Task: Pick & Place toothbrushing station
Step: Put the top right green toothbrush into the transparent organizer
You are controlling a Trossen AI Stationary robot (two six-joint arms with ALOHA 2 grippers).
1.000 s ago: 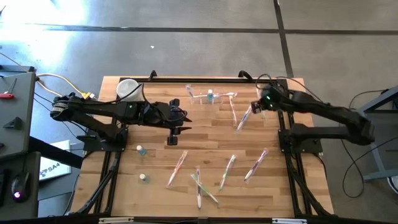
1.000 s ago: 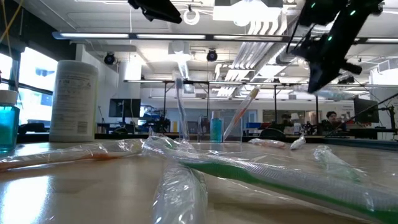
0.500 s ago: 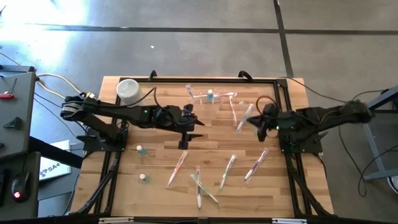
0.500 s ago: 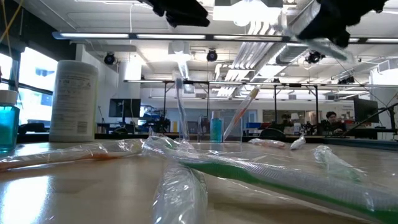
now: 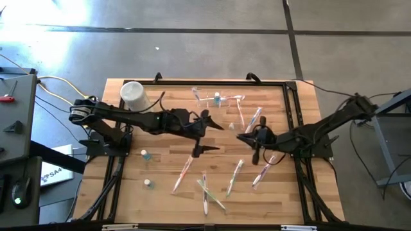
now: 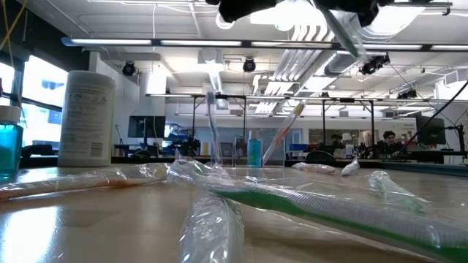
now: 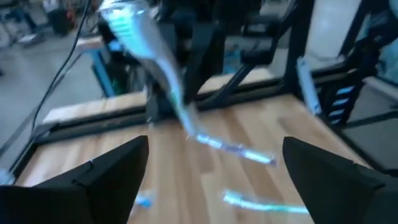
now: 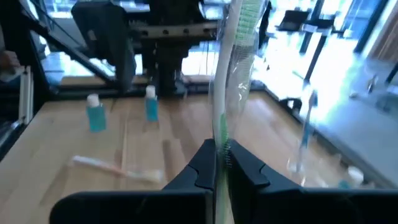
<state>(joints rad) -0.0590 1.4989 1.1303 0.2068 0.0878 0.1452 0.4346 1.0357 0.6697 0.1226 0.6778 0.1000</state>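
Right of the canister [image 5: 133, 94], along the same far edge of the table [image 5: 295, 102]: the station [image 5: 218, 99], clear plastic, standing upright, untouched by either gripper. Inside it, a blue bottle [image 5: 217, 98] and upright brushes. In the low view, the station [image 6: 248, 157] well right of the canister [image 6: 86, 117] and farther back.

About as far right of the canister as the station and nearer the front edge: the left gripper [image 5: 207, 138], released, fingers [image 7: 106, 180] spread wide, nothing between them. Hanging above the table, clear of the station.

Farther right again from the canister: the right gripper [image 5: 252, 142], clenched on a wrapped green brush [image 8: 233, 68], pinched at the lower end [image 8: 221, 163], the rest sticking up past the fingers. Seen from the low view, that brush [image 6: 344, 29] high above the table.

Toward the front edge from the canister: two small blue bottles [image 5: 146, 154], upright. Right of those, scattered flat on the wood, several wrapped brushes [image 5: 234, 176], all apart from the station.
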